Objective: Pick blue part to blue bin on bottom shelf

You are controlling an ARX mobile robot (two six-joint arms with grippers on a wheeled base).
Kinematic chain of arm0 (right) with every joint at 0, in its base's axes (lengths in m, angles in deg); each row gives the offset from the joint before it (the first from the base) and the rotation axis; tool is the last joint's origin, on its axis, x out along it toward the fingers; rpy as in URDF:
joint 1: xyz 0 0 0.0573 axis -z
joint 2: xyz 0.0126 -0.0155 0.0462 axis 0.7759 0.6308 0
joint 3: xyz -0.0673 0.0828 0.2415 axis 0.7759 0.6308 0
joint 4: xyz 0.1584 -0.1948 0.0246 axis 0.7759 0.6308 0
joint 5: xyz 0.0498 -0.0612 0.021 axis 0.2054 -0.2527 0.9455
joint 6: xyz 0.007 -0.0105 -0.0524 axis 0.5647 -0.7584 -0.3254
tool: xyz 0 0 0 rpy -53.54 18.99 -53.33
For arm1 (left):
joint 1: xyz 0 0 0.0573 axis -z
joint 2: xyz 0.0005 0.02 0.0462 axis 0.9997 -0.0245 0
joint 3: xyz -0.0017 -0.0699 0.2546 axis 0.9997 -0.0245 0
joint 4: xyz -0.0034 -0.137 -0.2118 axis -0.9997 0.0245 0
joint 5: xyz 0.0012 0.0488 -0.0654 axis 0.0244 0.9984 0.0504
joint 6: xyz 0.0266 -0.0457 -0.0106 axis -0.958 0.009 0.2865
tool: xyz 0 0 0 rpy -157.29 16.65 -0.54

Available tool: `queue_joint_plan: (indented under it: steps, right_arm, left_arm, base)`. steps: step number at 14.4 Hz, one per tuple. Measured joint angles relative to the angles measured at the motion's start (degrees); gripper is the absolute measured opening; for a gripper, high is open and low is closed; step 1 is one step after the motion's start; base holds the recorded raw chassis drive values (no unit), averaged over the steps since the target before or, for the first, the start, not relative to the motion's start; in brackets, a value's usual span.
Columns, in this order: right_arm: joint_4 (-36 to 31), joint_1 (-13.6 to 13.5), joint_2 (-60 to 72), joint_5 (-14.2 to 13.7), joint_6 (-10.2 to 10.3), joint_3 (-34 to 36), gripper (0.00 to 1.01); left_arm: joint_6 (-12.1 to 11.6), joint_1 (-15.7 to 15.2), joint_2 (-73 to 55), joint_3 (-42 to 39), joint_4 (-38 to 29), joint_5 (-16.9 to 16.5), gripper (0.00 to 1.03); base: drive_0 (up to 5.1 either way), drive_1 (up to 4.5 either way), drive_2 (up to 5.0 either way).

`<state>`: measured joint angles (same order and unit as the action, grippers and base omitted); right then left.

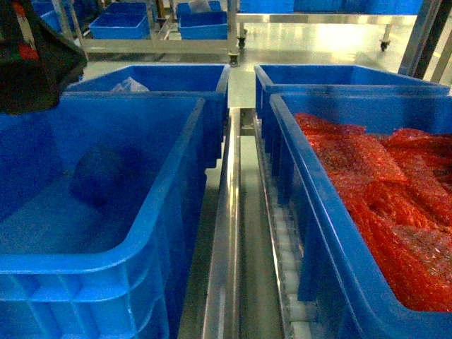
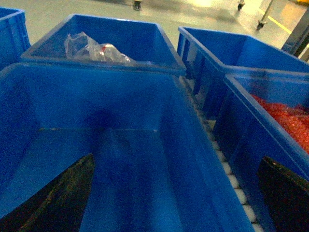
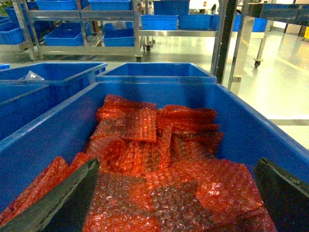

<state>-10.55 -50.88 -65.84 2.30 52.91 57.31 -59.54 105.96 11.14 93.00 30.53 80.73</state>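
As I read the feeds remotely:
- left pincer (image 2: 176,159): fingers spread, blue bin (image 2: 145,193) directly beneath.
- blue part: I cannot tell; only a dark blur (image 1: 99,173) inside the bin, below the pincer.
- right pincer (image 3: 176,164): spread above red bubble-wrap packets (image 3: 159,159).

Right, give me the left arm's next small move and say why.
Probably lift the left gripper straight up, clear of the blue bin. Its fingers stand apart with nothing between them over the bin's floor. The dark blur there may be the blue part, though I cannot tell.
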Motion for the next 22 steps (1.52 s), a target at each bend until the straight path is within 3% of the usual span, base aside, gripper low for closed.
queue_joint_plan:
  steps: [1, 2, 3, 4, 6, 9, 10, 13, 14, 15, 17, 18, 22]
  right_arm:
    - [0.00, 0.00, 0.00, 0.00, 0.00, 0.00, 0.98]
    - [0.02, 0.00, 0.00, 0.00, 0.00, 0.00, 0.98]
    - [0.02, 0.00, 0.00, 0.00, 0.00, 0.00, 0.98]
    - [0.00, 0.00, 0.00, 0.00, 0.00, 0.00, 0.98]
    - [0.02, 0.00, 0.00, 0.00, 0.00, 0.00, 0.98]
    - [0.02, 0.00, 0.00, 0.00, 0.00, 0.00, 0.98]
    - [0.02, 0.00, 0.00, 0.00, 0.00, 0.00, 0.98]
    - [0.02, 0.00, 0.00, 0.00, 0.00, 0.00, 0.98]
    - [0.00, 0.00, 0.00, 0.00, 0.00, 0.00, 0.98]
    - [0.00, 0.00, 0.00, -0.02, 0.00, 0.00, 0.98]
    - [0.00, 0.00, 0.00, 0.00, 0.00, 0.00, 0.98]
    - [0.00, 0.00, 0.00, 0.00, 0.00, 0.00, 0.98]
    - [0.00, 0.00, 0.00, 0.00, 0.00, 0.00, 0.98]
  left_arm:
    - [0.22, 0.00, 0.13, 0.17, -0.02, 0.00, 0.98]
    - [-0.79, 0.22, -0.61, -0.90, -4.44, 1.95, 0.95]
    - [-5.01, -0.50, 0.11, -5.99, -16.20, 7.17, 0.81]
    - [-7.41, -2.49, 2.95, -10.75, -20.35, 7.17, 0.69]
    - [-9.33, -5.70, 7.91, -15.50, -21.05, 4.92, 0.44]
    - [-9.75, -9.18, 14.75, -21.22, -19.41, 1.09, 0.06]
    - [-9.77, -10.25, 17.40, -22.73, -18.34, 0.09, 0.02]
    - [-9.79, -12.33, 23.21, -25.57, -15.17, -2.40, 0.02]
    - [-9.81, -15.69, 25.31, -26.36, -13.86, -6.23, 0.02]
    - [-9.77, -17.79, 27.80, -27.12, -12.20, -6.49, 0.02]
    - [-9.81, -17.20, 32.87, -28.44, -8.55, -7.41, 0.02]
    - [-9.79, -17.20, 33.40, -30.18, -11.47, -7.32, 0.02]
    - [-9.81, -17.20, 39.12, -30.36, -5.01, -7.39, 0.02]
  base:
    - [0.0, 0.00, 0.0]
    - [0.0, 0.00, 0.0]
    - [0.0, 0.00, 0.0]
    - [0.0, 0.00, 0.0]
    - [0.0, 0.00, 0.0]
    - [0.0, 0.00, 0.0]
    - [0.0, 0.00, 0.0]
    - [0.0, 0.00, 0.0]
    - [0.0, 0.00, 0.0]
    - [0.0, 0.00, 0.0]
    - [0.0, 0.00, 0.0]
    - [0.0, 0.00, 0.0]
    - [0.0, 0.00, 0.0]
